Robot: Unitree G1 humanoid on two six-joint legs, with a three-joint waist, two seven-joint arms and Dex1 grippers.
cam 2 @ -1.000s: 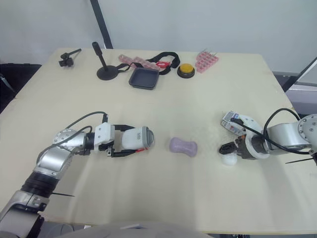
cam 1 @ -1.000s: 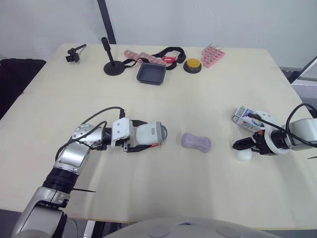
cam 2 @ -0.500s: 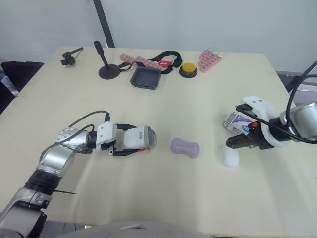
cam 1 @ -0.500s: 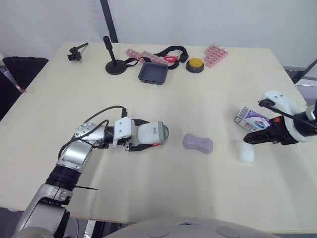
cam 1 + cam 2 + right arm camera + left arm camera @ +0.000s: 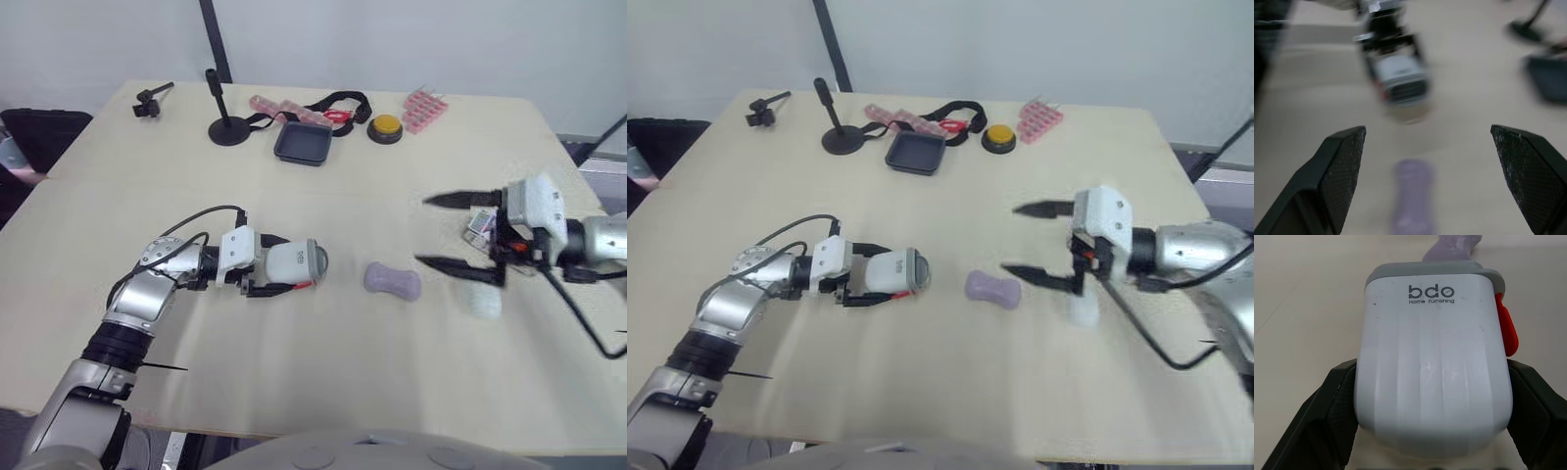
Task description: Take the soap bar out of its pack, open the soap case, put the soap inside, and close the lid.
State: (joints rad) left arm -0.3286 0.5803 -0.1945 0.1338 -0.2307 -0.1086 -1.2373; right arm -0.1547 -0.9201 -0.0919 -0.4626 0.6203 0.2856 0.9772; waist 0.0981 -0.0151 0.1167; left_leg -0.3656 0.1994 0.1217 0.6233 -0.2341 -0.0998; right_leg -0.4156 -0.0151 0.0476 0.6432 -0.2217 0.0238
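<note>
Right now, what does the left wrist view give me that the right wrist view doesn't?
Left wrist view: the soap case up close, with its grey lid rim closed and its red latch on one side. The left gripper is shut on the case.
Right wrist view: the right gripper is open and aimed at the whole purple soap bar, which lies bare on the table. The dark tray and black stand base sit farther back.
Both: the case and the soap.
</note>
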